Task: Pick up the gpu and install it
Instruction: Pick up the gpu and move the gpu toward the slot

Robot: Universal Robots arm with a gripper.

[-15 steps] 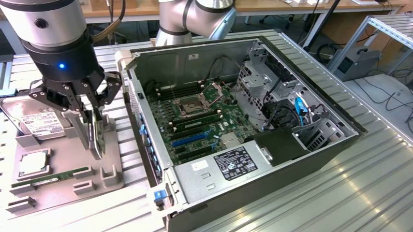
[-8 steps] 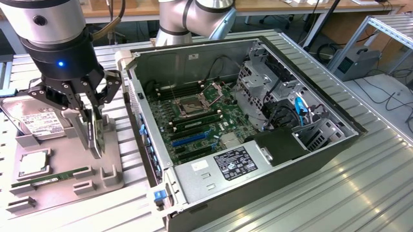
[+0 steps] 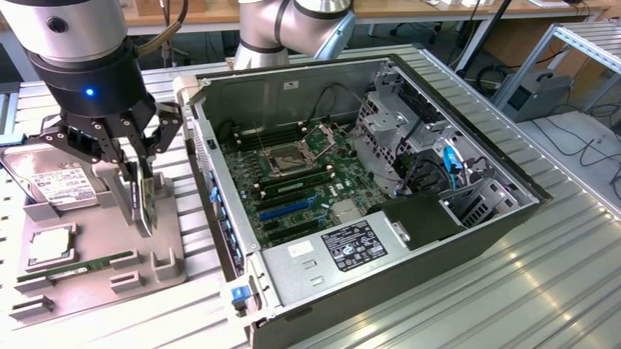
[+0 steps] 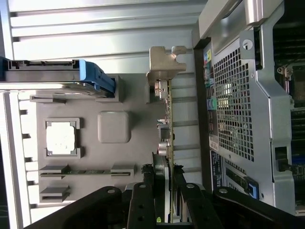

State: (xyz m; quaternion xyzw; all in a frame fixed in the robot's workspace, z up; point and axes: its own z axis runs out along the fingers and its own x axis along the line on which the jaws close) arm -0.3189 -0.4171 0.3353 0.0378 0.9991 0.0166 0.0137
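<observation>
The gpu (image 3: 145, 209) is a thin dark card standing on edge over the grey holder tray (image 3: 165, 265), at the exterior view's left beside the open computer case (image 3: 485, 218). My gripper (image 3: 142, 183) reaches down from above, its fingers closed on the card's upper edge from both sides. In the wrist view the gpu (image 4: 167, 114) appears edge-on, with its metal bracket (image 4: 164, 62) at the far end. There my gripper (image 4: 162, 176) clamps the near end of the card. I cannot tell whether the card's lower edge still rests in the tray.
The holder tray also carries a hard drive (image 3: 54, 185), a CPU (image 3: 49, 247) and a green memory stick (image 3: 78, 267). Inside the case lies the motherboard with blue slots (image 3: 286, 207). The case's perforated rear panel (image 4: 233, 105) stands close beside the card.
</observation>
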